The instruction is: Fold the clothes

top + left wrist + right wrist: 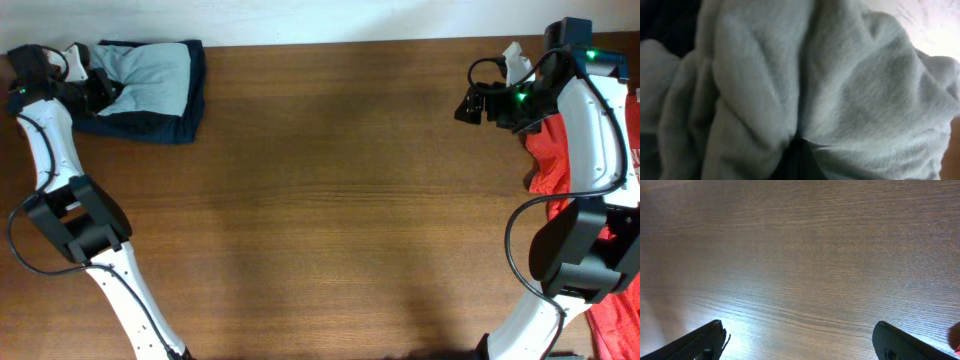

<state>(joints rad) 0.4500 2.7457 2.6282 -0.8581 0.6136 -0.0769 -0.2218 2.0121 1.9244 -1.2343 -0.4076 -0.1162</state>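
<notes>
The pale grey-teal T-shirt (150, 78) lies bunched at the table's far left corner, on top of a dark navy garment (150, 128). My left gripper (98, 90) is at its left end. In the left wrist view the grey cloth (840, 90) fills the frame and its folds run together at the dark fingers (799, 157), which are shut on it. The red T-shirt (552, 150) hangs at the right table edge behind my right arm. My right gripper (466, 104) is open and empty over bare wood (800, 340).
The wooden table (340, 200) spreads between the two arms. More red cloth (612, 320) lies at the near right edge. A white wall runs along the far edge. A sliver of red (955, 335) shows at the right of the right wrist view.
</notes>
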